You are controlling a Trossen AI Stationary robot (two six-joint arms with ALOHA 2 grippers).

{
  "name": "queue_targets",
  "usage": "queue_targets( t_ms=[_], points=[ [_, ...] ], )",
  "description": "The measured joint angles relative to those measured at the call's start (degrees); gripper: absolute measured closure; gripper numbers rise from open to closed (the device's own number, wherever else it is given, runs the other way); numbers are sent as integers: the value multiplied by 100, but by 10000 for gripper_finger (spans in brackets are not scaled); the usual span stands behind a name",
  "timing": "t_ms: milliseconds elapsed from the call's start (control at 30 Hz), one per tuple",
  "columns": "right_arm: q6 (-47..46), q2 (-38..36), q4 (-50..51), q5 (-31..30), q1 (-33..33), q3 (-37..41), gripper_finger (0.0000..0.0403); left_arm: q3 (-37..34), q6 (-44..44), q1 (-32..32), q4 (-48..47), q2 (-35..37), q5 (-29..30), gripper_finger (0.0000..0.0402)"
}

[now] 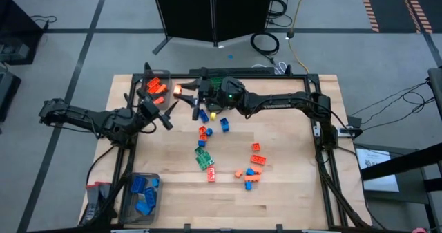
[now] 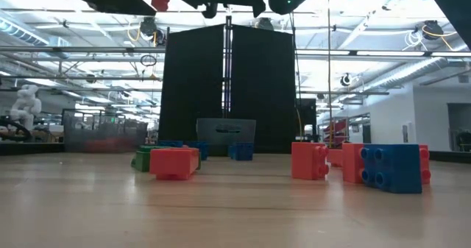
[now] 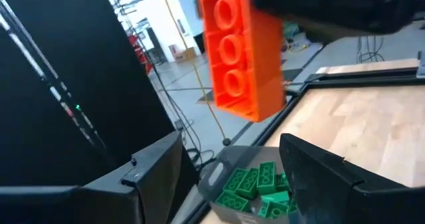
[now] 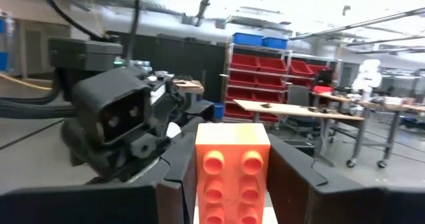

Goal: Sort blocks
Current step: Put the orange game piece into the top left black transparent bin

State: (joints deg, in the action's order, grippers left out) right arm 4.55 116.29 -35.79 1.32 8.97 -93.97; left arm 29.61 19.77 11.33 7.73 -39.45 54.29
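Note:
My right gripper [image 1: 181, 90] reaches across the far side of the table and is shut on an orange block [image 4: 232, 171], held high beside a bin of orange blocks [image 1: 155, 86]. My left gripper [image 1: 166, 111] hovers just near of it, open and with nothing between its fingers [image 3: 312, 171]; its wrist view looks up at the held block [image 3: 239, 58]. Loose orange, green and blue blocks [image 1: 205, 157] lie flat on the wood at the table's middle. A bin of green blocks [image 3: 255, 187] stands at the far edge. My right gripper pinches the orange block's two long sides [image 4: 199, 177] between its two fingers. The fingers come about level from the table's right and lie across the block. The block is lifted clear of the table, studs toward the wrist camera, its free end [image 3: 255, 104] sticking out past the fingers.
A bin of blue blocks [image 1: 141, 195] stands at the near left corner. More loose blocks [image 1: 254, 165] lie toward the near right, seen close in the low view as orange [image 2: 174, 162] and blue [image 2: 390, 167] ones. A black panel [image 2: 224, 86] stands behind the table's far edge.

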Motion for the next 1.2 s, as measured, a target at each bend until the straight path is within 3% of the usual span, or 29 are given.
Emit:
queue_targets(
  t_ms=[267, 833, 1200],
  points=[
    [62, 32, -352, -31, -2, -4, 283, 0, 67, -7, 105, -309, -35, 146],
    [-91, 514, -961, -465, 7, -9, 283, 0, 820, -11, 912, -735, 636, 147],
    [-239, 514, -958, -459, 35, -9, 283, 0, 1119, -11, 1503, -888, 518, 195]
  ],
)
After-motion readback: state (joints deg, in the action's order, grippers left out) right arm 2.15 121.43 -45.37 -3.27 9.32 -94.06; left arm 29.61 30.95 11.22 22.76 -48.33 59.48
